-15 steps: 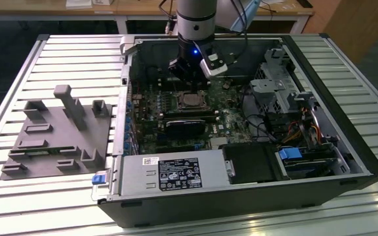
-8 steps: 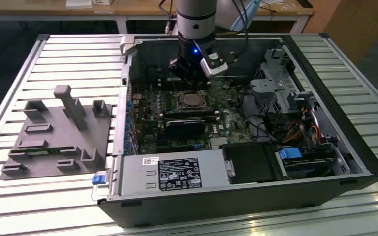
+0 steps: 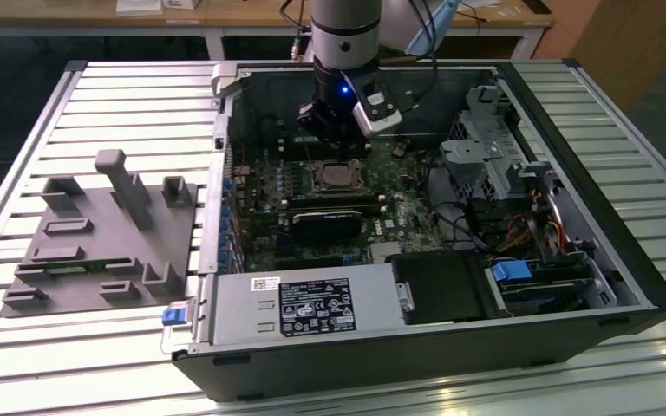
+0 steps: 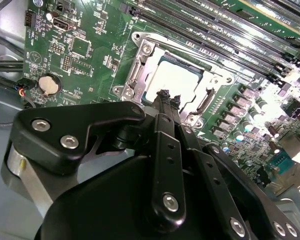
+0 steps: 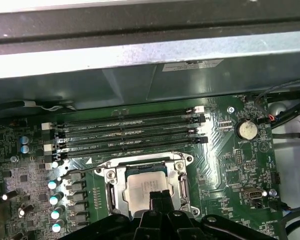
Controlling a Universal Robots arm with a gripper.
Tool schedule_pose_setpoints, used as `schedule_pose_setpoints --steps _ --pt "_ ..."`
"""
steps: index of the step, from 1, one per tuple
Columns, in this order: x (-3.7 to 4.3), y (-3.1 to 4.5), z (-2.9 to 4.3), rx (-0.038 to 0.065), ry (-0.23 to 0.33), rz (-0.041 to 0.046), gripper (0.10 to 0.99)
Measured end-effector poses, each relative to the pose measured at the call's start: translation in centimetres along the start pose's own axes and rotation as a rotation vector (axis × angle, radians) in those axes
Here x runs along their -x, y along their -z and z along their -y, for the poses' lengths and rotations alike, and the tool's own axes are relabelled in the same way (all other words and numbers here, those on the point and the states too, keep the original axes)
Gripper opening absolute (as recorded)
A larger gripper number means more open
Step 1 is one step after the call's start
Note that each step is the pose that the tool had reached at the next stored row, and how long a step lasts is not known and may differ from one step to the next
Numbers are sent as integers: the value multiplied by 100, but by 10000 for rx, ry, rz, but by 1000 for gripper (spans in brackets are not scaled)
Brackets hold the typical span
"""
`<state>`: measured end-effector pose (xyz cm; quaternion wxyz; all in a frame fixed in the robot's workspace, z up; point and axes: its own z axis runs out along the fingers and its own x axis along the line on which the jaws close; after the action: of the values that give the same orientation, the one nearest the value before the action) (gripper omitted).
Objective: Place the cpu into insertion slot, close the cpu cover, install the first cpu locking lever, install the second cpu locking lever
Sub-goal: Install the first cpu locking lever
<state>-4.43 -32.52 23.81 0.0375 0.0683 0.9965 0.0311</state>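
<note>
Above the flat cpu, framed by its cpu cover, fingers sit closed.

Robotics lab or test workshop, not a home. Slatted metal bench carries an open desktop computer case lying on its side, with the green motherboard and power supply exposed. Industrial robot arm reaches down into the case with its gripper over the board. Grey moulded fixture block sits near the bench edge on the exterior view's left. Wooden desk stands beyond the bench's far edge.
</note>
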Motion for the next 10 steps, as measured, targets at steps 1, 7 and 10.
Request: schedule_pose_setpoints --steps 1,7,10 --pt "-4 1 0 -1 -2 0 102" --pt "-151 11 14 0 -7 0 102" --pt "-250 18 21 0 -19 2 102"
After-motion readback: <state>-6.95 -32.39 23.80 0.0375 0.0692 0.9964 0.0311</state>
